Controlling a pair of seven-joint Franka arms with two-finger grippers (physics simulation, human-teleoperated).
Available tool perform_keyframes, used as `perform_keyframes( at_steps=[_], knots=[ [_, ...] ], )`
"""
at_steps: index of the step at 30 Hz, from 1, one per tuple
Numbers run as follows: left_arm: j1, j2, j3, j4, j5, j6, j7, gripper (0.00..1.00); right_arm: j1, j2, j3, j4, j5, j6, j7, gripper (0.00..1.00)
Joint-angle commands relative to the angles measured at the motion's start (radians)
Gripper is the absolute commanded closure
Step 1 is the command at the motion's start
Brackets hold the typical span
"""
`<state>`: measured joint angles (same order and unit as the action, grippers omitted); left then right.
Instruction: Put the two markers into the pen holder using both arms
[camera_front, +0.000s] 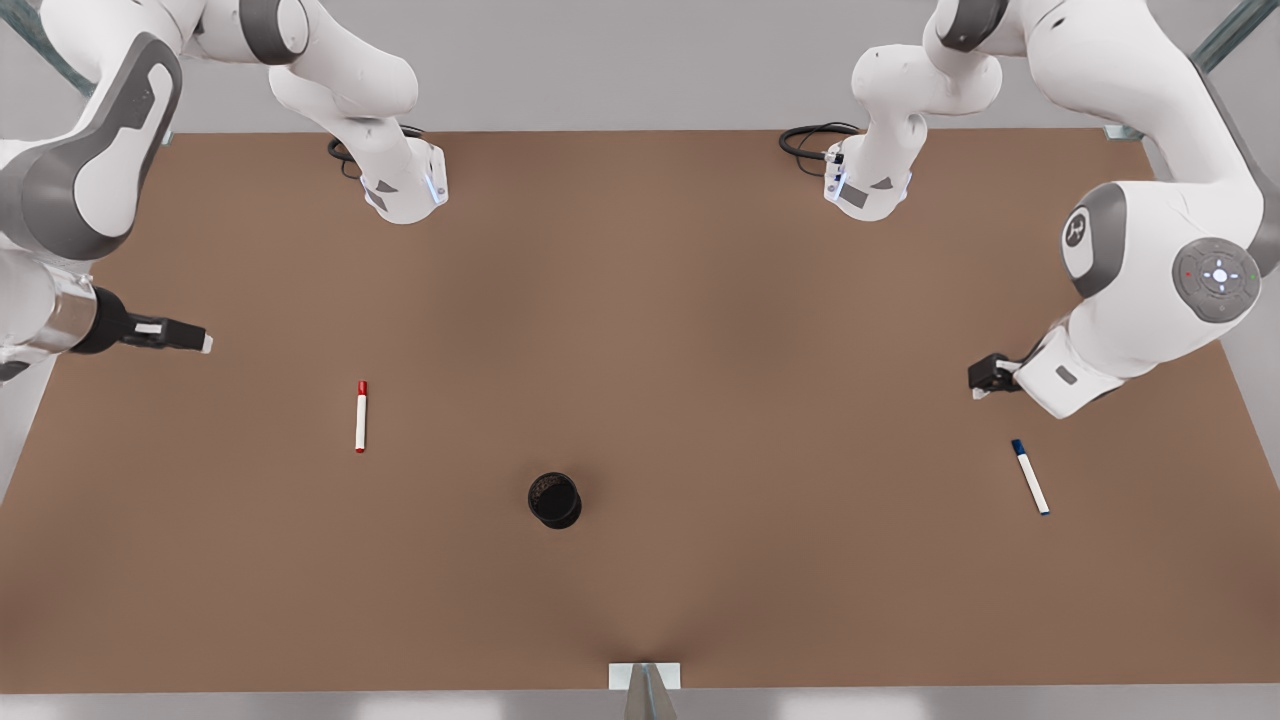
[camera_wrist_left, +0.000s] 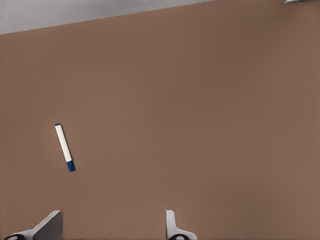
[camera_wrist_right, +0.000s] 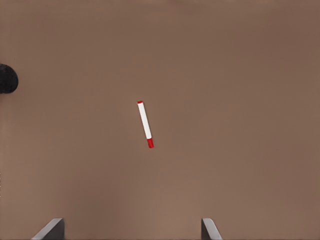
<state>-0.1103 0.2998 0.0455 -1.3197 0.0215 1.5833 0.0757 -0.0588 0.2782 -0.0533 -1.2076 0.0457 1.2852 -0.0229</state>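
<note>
The red-capped marker (camera_front: 361, 416) lies flat on the brown table (camera_front: 640, 300) towards the front view's left. My right gripper (camera_front: 195, 338) hovers above and to the left of it, open; in the right wrist view the marker (camera_wrist_right: 145, 124) lies ahead of the spread fingertips (camera_wrist_right: 54, 227). At the front view's right the blue-capped marker (camera_front: 1030, 476) also lies flat, just in front of my open left gripper (camera_front: 985, 378). From the left wrist the blue marker (camera_wrist_left: 64, 147) sits off to one side of that gripper (camera_wrist_left: 111, 225). Between the markers, near the front, stands the black pen holder (camera_front: 554, 500), upright with nothing in it.
Both arm bases (camera_front: 405, 185) (camera_front: 868, 190) stand at the table's far edge with black cables (camera_front: 810, 140) beside them. A small white bracket (camera_front: 644, 676) sits at the middle of the near edge. The pen holder's edge (camera_wrist_right: 7, 78) shows in the right wrist view.
</note>
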Motion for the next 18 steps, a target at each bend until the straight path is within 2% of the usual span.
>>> perform_keyframes(
  at_steps=[1, 2, 4, 7, 8, 10, 12, 14, 18],
  knots=[
    [0.001, 0.005, 0.001, 0.002, 0.002, 0.052, 0.064, 0.0, 0.005, -0.045, 0.036, -0.061, -0.007, 0.29, 0.02, 0.0],
    [0.023, 0.022, 0.004, 0.01, 0.0, 0.053, 0.065, 0.0, 0.004, -0.051, 0.075, -0.058, -0.009, 0.27, 0.098, 0.0],
    [0.165, 0.084, 0.004, 0.014, -0.077, 0.121, 0.214, 0.0, 0.002, -0.008, 0.092, -0.061, -0.009, 0.275, 0.09, 0.0],
    [0.317, 0.255, 0.005, 0.014, -0.083, 0.346, 0.222, 0.0, 0.004, 0.163, 0.095, -0.064, -0.007, 0.381, 0.09, 0.0],
    [0.336, 0.289, 0.005, 0.011, -0.126, 0.388, 0.223, 0.0, 0.004, 0.211, 0.113, -0.076, -0.01, 0.437, 0.09, 0.0],
    [0.379, 0.361, 0.005, 0.008, -0.146, 0.472, 0.225, 0.0, 0.019, 0.205, 0.133, -0.277, -0.027, 0.654, 0.092, 0.0],
    [0.4, 0.413, 0.005, 0.007, -0.184, 0.543, 0.223, 0.0, 0.019, 0.196, 0.15, -0.368, -0.027, 0.691, 0.103, 0.0],
    [0.416, 0.469, 0.005, 0.005, -0.204, 0.615, 0.217, 0.0, 0.014, 0.197, 0.15, -0.477, -0.027, 0.83, 0.103, 0.0],
    [0.413, 0.542, 0.007, -0.01, -0.195, 0.658, 0.101, 0.0, -0.001, 0.272, 0.147, -0.495, -0.024, 0.922, 0.132, 0.0]
  ],
)
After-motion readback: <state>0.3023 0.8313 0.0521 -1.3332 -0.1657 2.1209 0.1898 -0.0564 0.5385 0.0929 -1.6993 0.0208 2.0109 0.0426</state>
